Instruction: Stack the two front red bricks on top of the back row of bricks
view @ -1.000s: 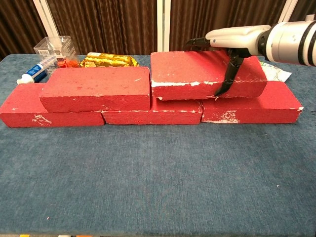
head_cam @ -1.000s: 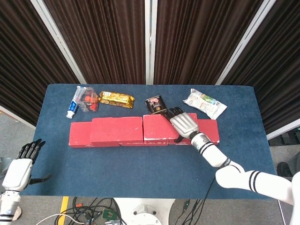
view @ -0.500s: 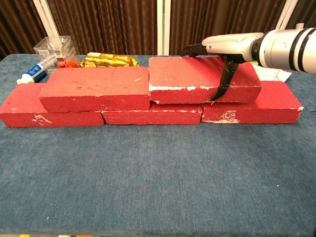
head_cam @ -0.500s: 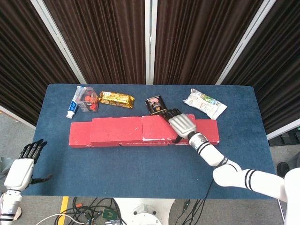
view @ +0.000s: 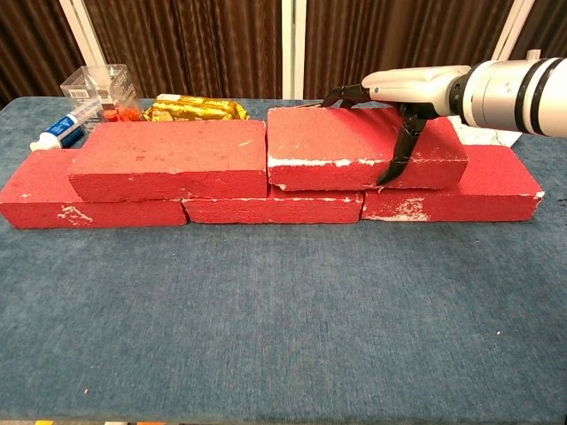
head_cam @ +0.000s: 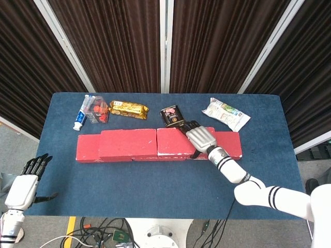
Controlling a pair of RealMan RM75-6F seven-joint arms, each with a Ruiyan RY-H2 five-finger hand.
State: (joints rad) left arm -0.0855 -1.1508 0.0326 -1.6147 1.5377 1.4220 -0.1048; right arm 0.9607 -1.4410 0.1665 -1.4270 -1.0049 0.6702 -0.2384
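Your right hand (view: 403, 97) grips the right top brick (view: 363, 149) on the back row (view: 266, 208), beside the left top brick (view: 168, 159); left hand (head_cam: 23, 186) open, empty.

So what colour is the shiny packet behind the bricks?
The shiny packet is gold with some red; the head view shows it best.

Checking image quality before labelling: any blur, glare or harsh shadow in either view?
Head view: evenly lit, sharp, no glare; the upper right brick casts barely any shadow. Chest view: bricks crisp, soft shadow under the right hand; the forearm looms large, cropped at the frame edge.
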